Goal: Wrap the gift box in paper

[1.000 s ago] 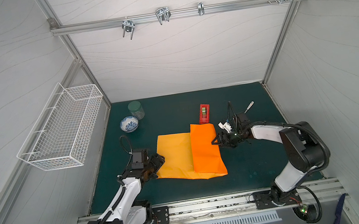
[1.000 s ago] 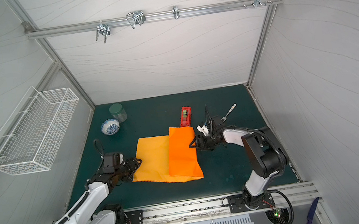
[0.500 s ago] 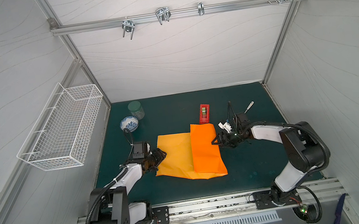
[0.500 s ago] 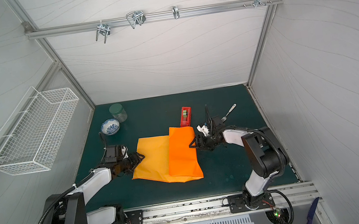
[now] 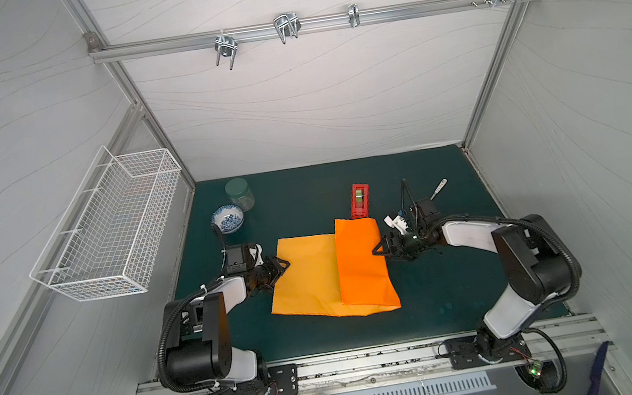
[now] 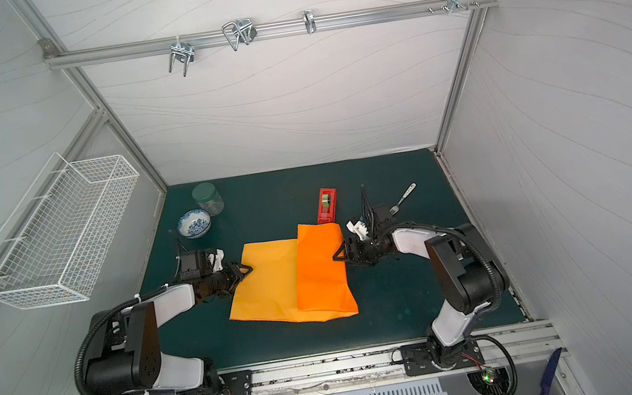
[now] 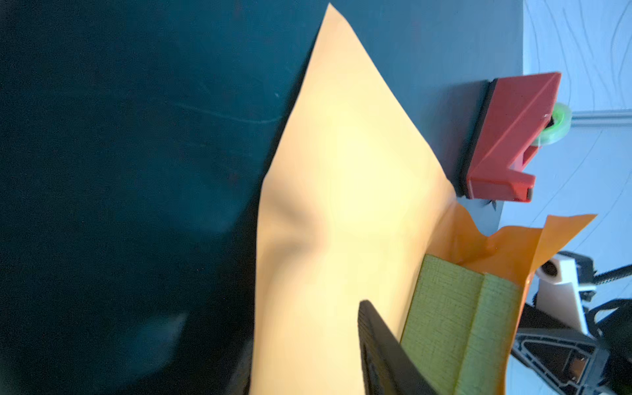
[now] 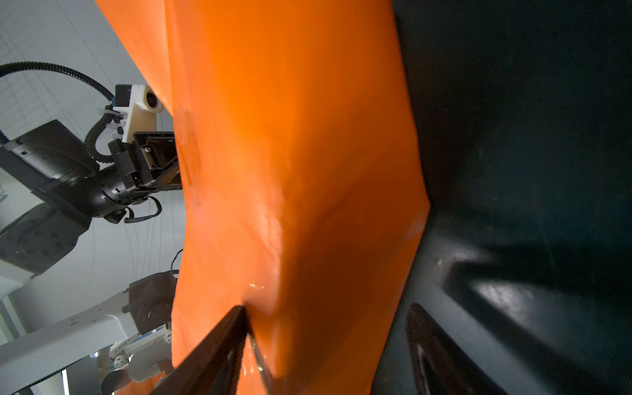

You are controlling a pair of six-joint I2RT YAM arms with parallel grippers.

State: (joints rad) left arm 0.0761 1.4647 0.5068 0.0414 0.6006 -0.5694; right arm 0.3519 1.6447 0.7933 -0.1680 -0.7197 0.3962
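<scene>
The view looks right across the dark teal mat (image 7: 136, 136). The paper (image 7: 342, 188) shows its pale face, bowed and creased, with its left edge raised off the mat. 1 black finger (image 7: 379, 342) lies against this face, just left of the box (image 7: 451, 314). The box is green and ribbed, with 2 faces exposed. Deeper orange paper drapes over its far and right sides. The red dispenser (image 7: 513, 136) stands just beyond the paper's far edge and carries 1 green tape roll (image 7: 557, 123). Right of the box are the white camera mount (image 7: 561, 277) and black parts of the right arm (image 7: 615, 328).
</scene>
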